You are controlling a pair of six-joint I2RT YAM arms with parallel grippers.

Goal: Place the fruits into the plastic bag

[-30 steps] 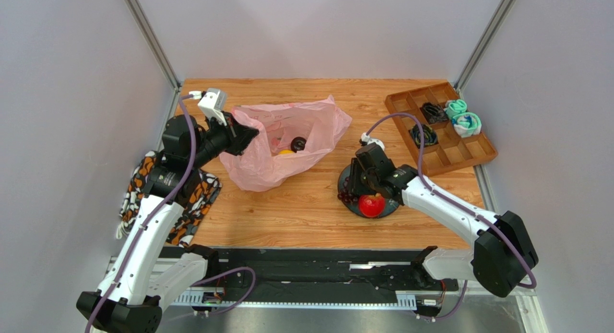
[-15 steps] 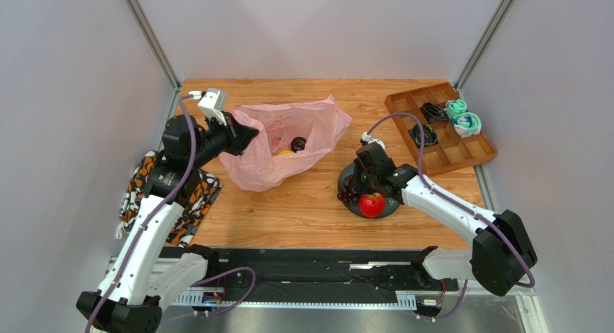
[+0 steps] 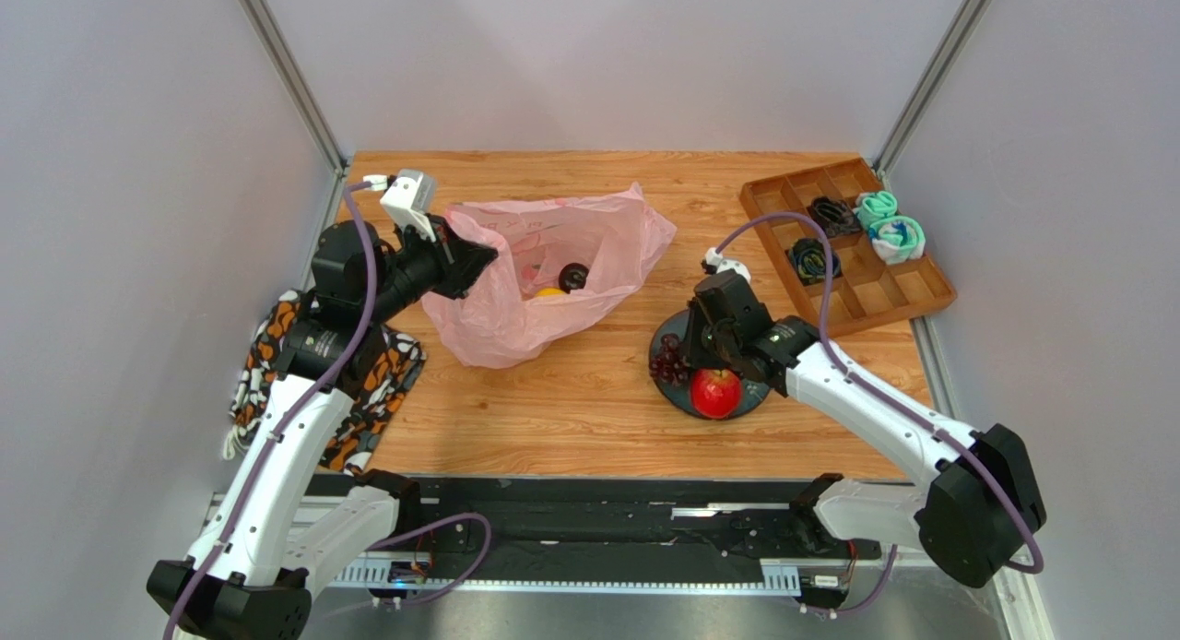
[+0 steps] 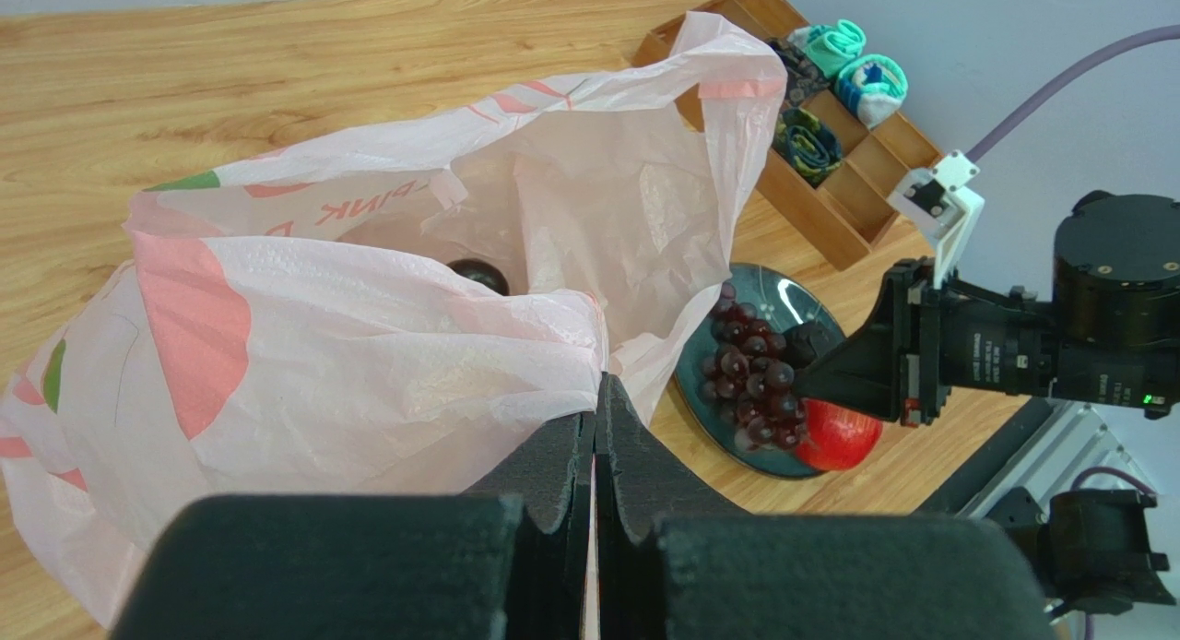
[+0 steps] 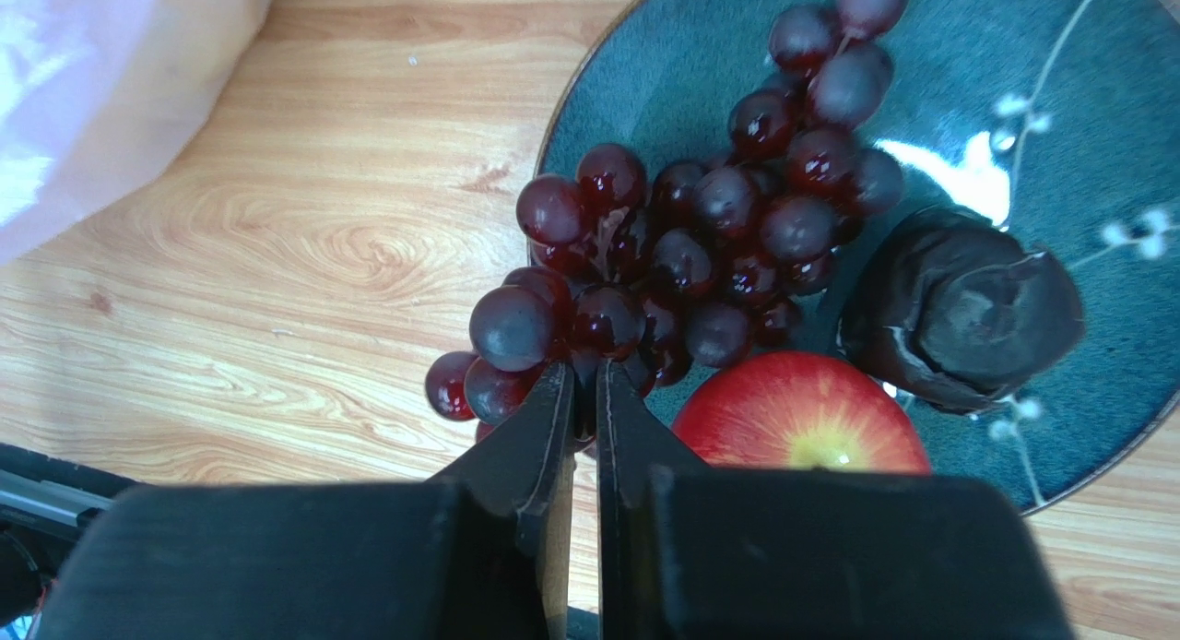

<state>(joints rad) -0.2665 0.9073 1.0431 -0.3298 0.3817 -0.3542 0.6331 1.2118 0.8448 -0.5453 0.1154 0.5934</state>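
Note:
The pink plastic bag (image 3: 547, 274) lies open in the middle; my left gripper (image 4: 597, 391) is shut on its rim and holds the mouth up. Inside it show a dark plum-like ball (image 3: 572, 276) and a yellow fruit (image 3: 550, 293). On the dark teal plate (image 3: 755, 398) sit the red apple (image 3: 715, 393), the purple grapes (image 5: 693, 260) and a dark wrinkled ball (image 5: 960, 308). My right gripper (image 5: 583, 387) is shut on the near end of the grape bunch, beside the apple (image 5: 803, 416). The grapes (image 4: 748, 370) and apple (image 4: 835, 435) also show in the left wrist view.
A wooden divided tray (image 3: 907, 301) with teal and black coiled bundles stands at the back right. An orange-black patterned cloth (image 3: 277, 339) lies under the left arm at the table's left edge. Grey walls close in the sides and back.
My right gripper has shut on the grapes and risen slightly over the plate. The left arm and the bag have not moved.

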